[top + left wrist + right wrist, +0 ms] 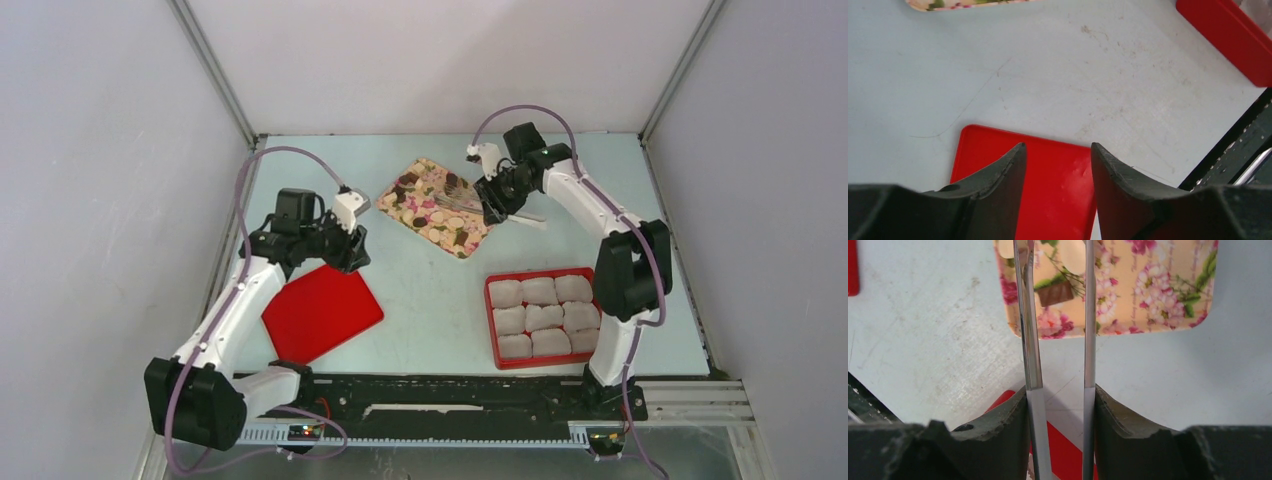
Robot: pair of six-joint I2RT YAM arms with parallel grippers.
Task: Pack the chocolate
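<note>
Right gripper (1060,390) is clasping metal tongs (1029,340), reaching over the floral tray (1158,295) and chocolate (1055,292) at frame top. Left gripper (1058,146), jaws spread and empty, is hovering over a red lid (983,150).

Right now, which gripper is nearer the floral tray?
Right. The right gripper holds tongs reaching over the floral tray; the left gripper hangs apart, above the red lid.

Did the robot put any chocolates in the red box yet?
Not yet, it seems: the paper cups in the red box look empty. Right now the right claw holds tongs over the flowered tray, with a dark chocolate showing between the arms. The left claw hangs open above the red lid. All the packing is left.
</note>
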